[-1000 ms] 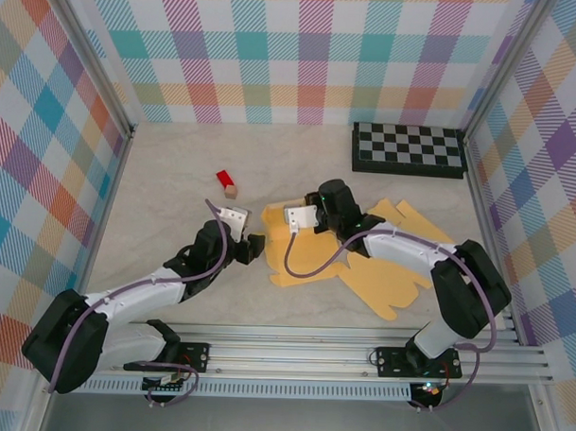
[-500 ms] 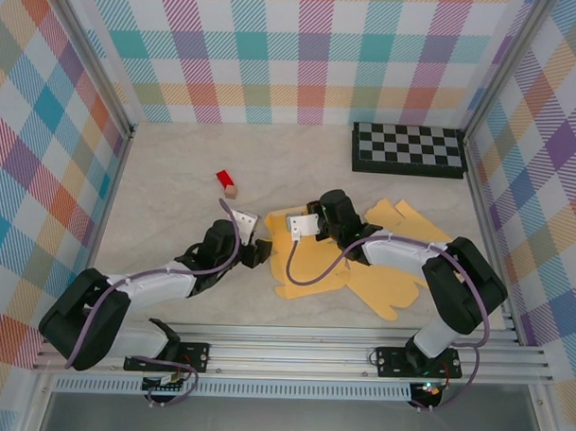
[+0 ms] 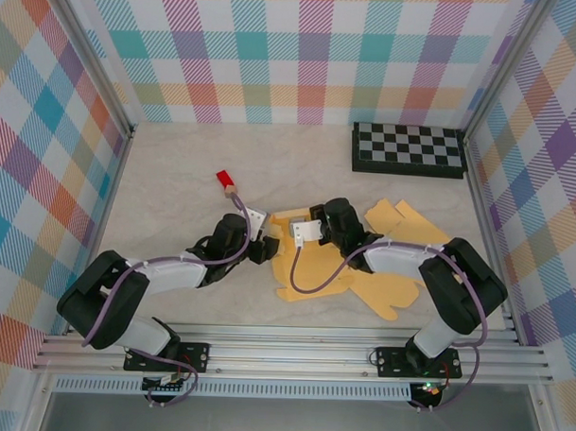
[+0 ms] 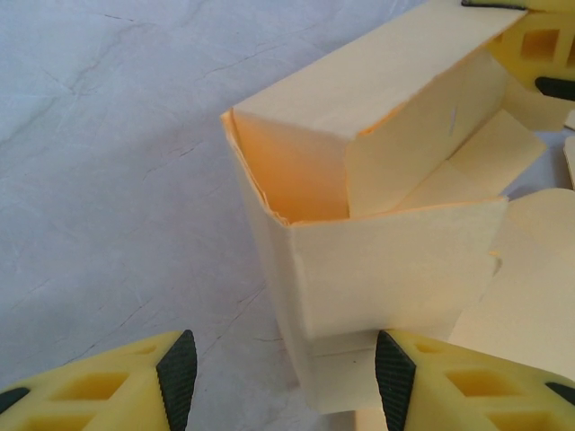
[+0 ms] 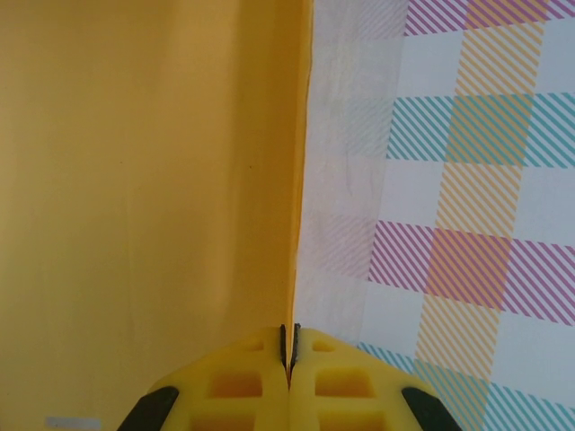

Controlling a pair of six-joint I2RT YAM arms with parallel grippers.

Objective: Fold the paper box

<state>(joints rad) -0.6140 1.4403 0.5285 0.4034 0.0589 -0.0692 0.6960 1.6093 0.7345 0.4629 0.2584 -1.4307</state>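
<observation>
The paper box [image 3: 316, 269] is a yellow card cut-out lying partly flat on the table, with its left end folded up into an open-topped corner [image 4: 395, 260]. My left gripper [image 3: 259, 245] is at that corner and is open. The box's upright edge stands between its black pads, and the right pad [image 4: 393, 377] touches the front panel. My right gripper [image 3: 305, 224] is shut on the thin edge of a raised yellow panel [image 5: 144, 180], with the jaws [image 5: 289, 346] pinched together on the card.
A small red block [image 3: 226, 181] lies on the table behind and left of the left gripper. A black-and-white checkerboard [image 3: 409, 149] sits at the back right. Plaid walls enclose the table on three sides, and metal rails [image 3: 293, 353] run along the near edge.
The left gripper has moved right and slightly forward, up to the box's folded corner. The right gripper, still pinching its panel, has shifted a little towards the near edge.
</observation>
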